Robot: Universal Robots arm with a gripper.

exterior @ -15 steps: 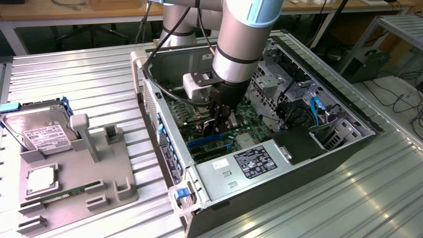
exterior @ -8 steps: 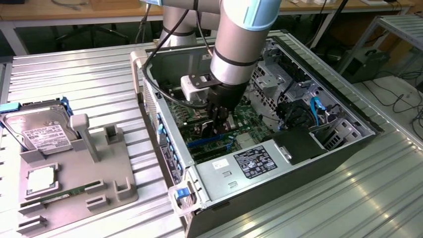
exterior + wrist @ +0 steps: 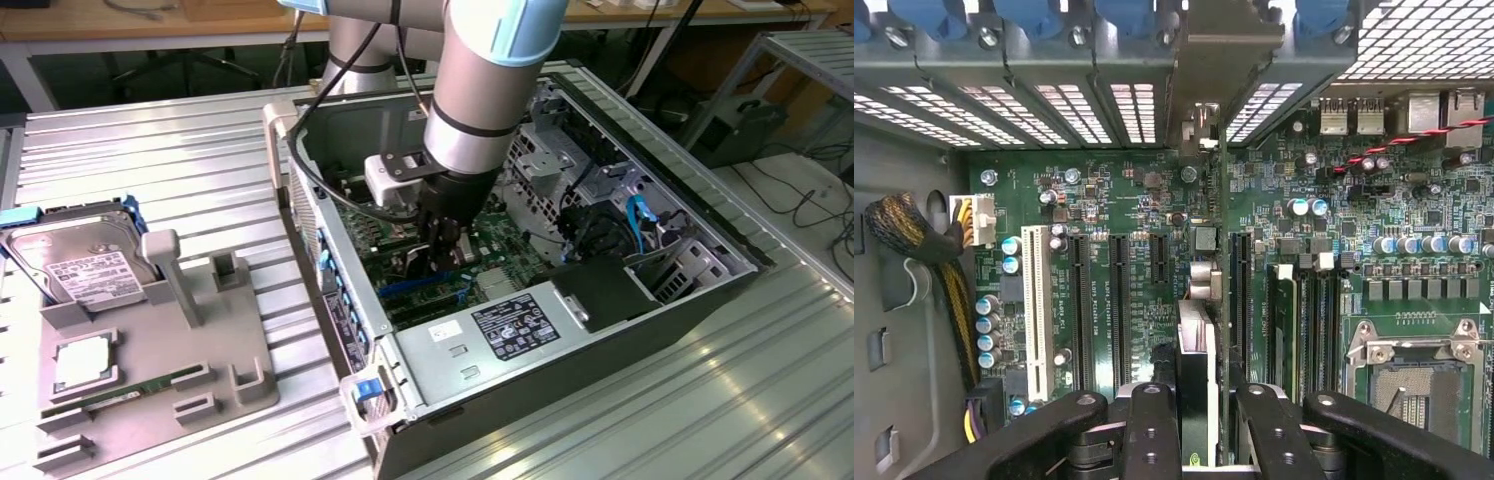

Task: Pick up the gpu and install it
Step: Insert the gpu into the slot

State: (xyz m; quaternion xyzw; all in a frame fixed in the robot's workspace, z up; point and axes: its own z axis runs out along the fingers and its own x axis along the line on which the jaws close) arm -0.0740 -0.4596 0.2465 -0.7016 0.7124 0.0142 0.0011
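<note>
In the wrist view the gpu (image 3: pixel 1197 340) is seen edge-on, a thin card held upright between my two black fingers (image 3: pixel 1154 430). My gripper (image 3: pixel 1206 440) is shut on it. The card runs over the motherboard's black expansion slots (image 3: pixel 1119 300), and its metal bracket (image 3: pixel 1219 60) reaches the case's rear slot openings. Whether the card's edge sits fully in a slot is hidden. In the exterior view my gripper (image 3: pixel 447 245) is lowered deep inside the open computer case (image 3: pixel 334 330), with the dark gpu (image 3: pixel 434 265) below it over the green motherboard (image 3: pixel 501 240).
On the exterior view's left, a grey fixture tray (image 3: pixel 160 380) holds a silver hard drive (image 3: pixel 80 262), a processor chip (image 3: pixel 83 362) and a green memory stick (image 3: pixel 114 400). Inside the case are the power supply (image 3: pixel 494 335), a white slot (image 3: pixel 1036 310), a processor socket (image 3: pixel 1414 370) and a cable bundle (image 3: pixel 914 240).
</note>
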